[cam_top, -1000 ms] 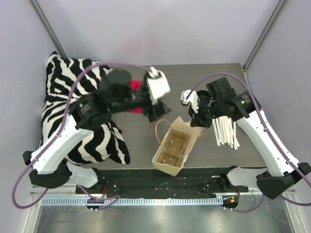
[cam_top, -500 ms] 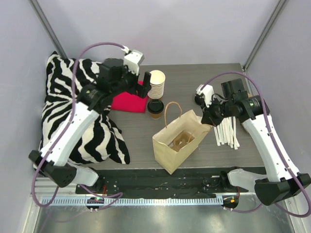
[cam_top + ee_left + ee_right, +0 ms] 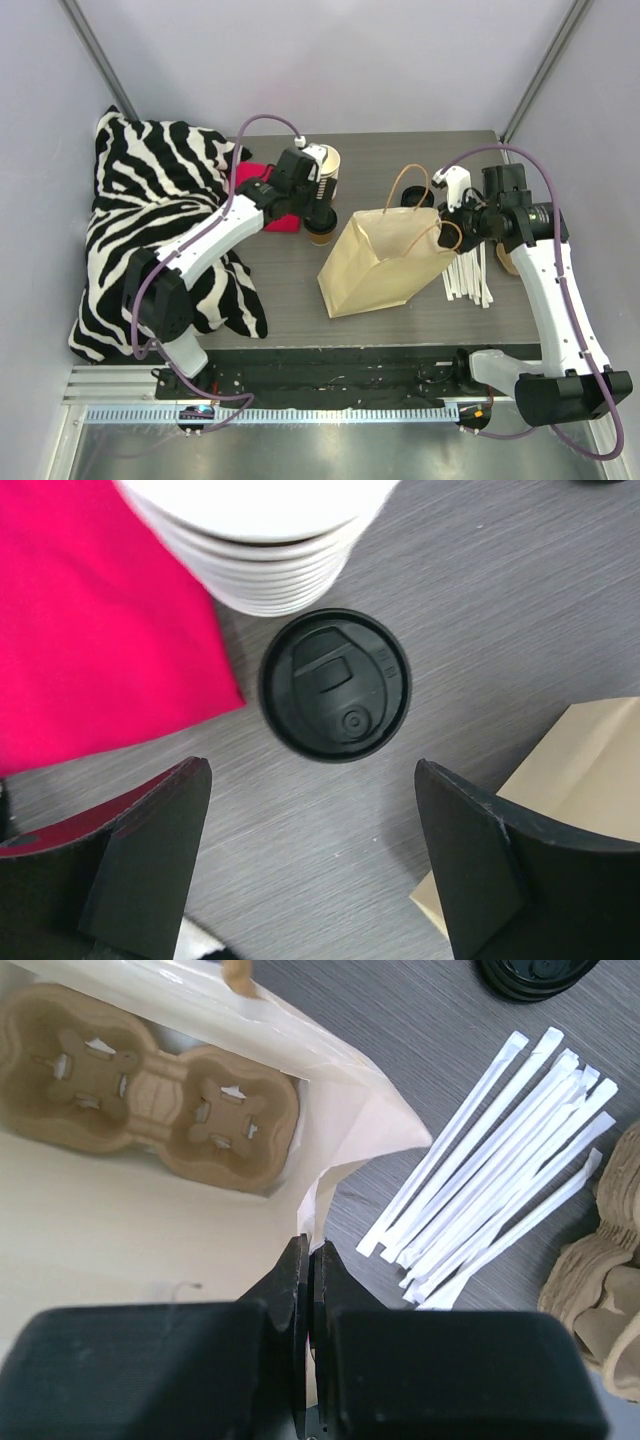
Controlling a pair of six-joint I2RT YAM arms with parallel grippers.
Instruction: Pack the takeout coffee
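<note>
Your left gripper (image 3: 312, 780) hangs over coffee cup (image 3: 335, 685), fingers spread wide, grasping nothing. Cup stands just ahead of fingertips, centred between the 2. Your right gripper (image 3: 308, 1252) is clenched on rim of paper bag (image 3: 150, 1230), cup tray (image 3: 140, 1090) inside.

Risk: cup stack (image 3: 255, 540) crowds coffee beyond fingertips; a descending finger could topple it. Thin pinch may slip and collapse bag.

No readable writing on lid.

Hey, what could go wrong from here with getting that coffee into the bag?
1. The open left tool hangs over the takeout coffee, with the cup stack right beside it; a closing finger might topple the stack.
2. The right tool pinches only a thin edge of the paper bag; it could slip or tear, letting the mouth sag.
</note>
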